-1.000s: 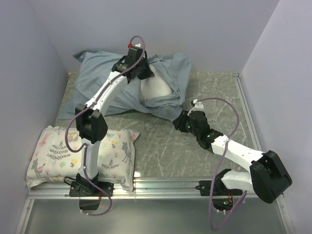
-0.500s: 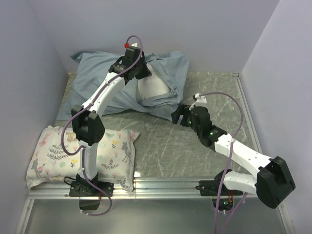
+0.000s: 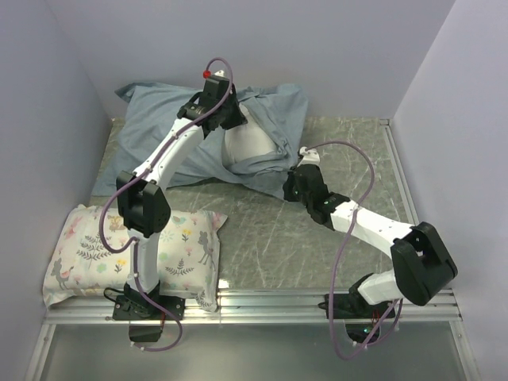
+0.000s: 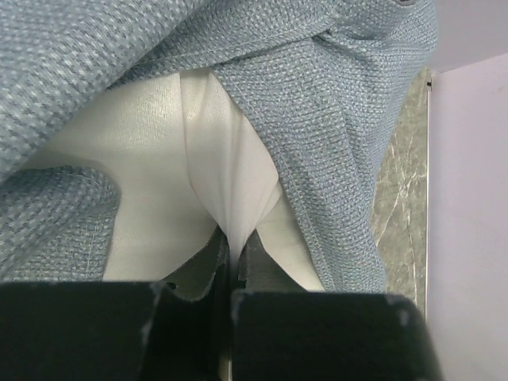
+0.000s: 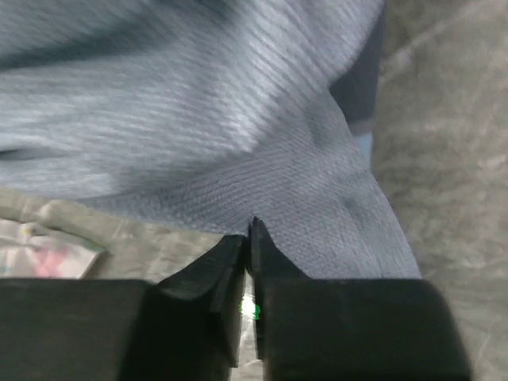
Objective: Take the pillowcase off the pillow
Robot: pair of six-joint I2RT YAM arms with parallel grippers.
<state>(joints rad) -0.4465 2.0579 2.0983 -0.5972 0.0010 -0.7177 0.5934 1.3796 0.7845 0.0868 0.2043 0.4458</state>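
The slate-blue pillowcase (image 3: pixel 159 131) lies crumpled at the back of the table. The white pillow (image 3: pixel 250 144) shows through its open mouth. My left gripper (image 3: pixel 232 121) is shut on a pinched fold of the white pillow (image 4: pixel 198 159), with pillowcase cloth (image 4: pixel 317 111) draped around it. My right gripper (image 3: pixel 292 189) is shut at the pillowcase's near right corner (image 3: pixel 274 181). In the right wrist view its fingertips (image 5: pixel 255 232) touch the edge of the pillowcase (image 5: pixel 238 119); I see no cloth drawn between them.
A white pillow printed with flowers and deer (image 3: pixel 135 254) lies at the front left by the left arm's base. Walls close in the left, back and right. A metal rail (image 3: pixel 262 302) runs along the front edge.
My left gripper has held the pillow fold almost still. My right arm has shifted slightly, its gripper staying by the pillowcase's near right corner.
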